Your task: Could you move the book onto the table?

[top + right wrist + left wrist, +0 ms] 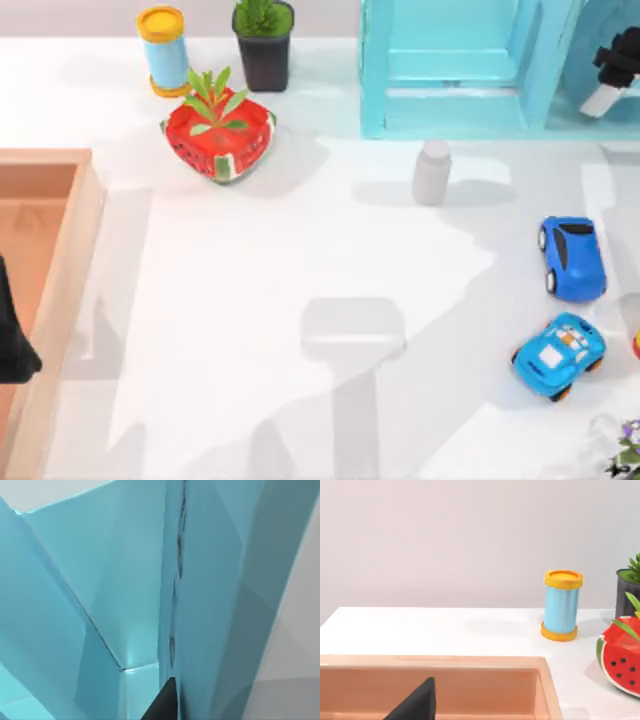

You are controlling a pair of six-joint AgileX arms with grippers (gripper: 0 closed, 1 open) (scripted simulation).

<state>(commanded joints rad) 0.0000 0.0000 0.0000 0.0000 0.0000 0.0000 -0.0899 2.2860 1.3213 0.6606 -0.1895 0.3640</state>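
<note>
My right claw (612, 62) is inside the turquoise shelf unit (455, 70) at the table's (250, 330) far right — its opening I cannot tell. The book isn't distinguishable there. My left claw (12, 340) sits parked over the wooden box (60, 300).

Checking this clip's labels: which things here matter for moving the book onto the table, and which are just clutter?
Job: book, apparently the darker teal slab by the right hand inside the shelf; table.
Lying about: tray with the parked left hand over it, spool, potted plant, watermelon planter, bottle, dark blue car, light blue car.
</note>
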